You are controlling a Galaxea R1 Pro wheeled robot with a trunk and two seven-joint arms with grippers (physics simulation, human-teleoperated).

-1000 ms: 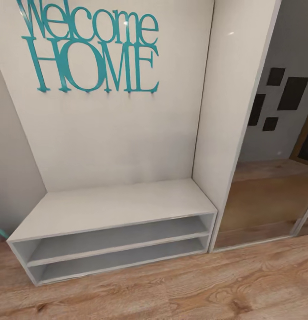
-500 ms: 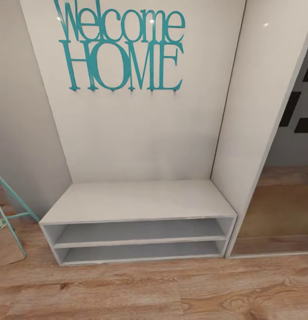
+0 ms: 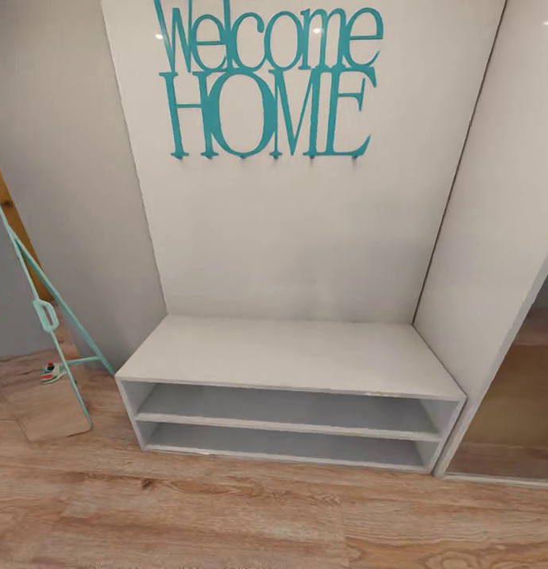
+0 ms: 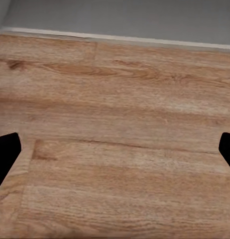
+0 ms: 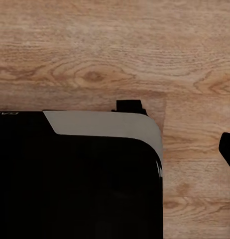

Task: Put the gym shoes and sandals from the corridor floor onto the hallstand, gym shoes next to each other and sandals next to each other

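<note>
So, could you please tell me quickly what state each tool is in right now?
Left tool: open, holding nothing, over the wood floor.
Right tool: cannot be told; only one fingertip shows.

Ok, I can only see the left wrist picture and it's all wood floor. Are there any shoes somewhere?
Observer: Not clearly. The head view shows a small red, white and green thing on the floor by a teal stand; it's too small to tell.
Operator: Is the rack there?
Observer: A white bench with teal lettering reading "Welcome HOME" is; no shoes show on it.
Operator: And the right wrist picture?
Observer: Floor again, plus a big black robot part.
</note>
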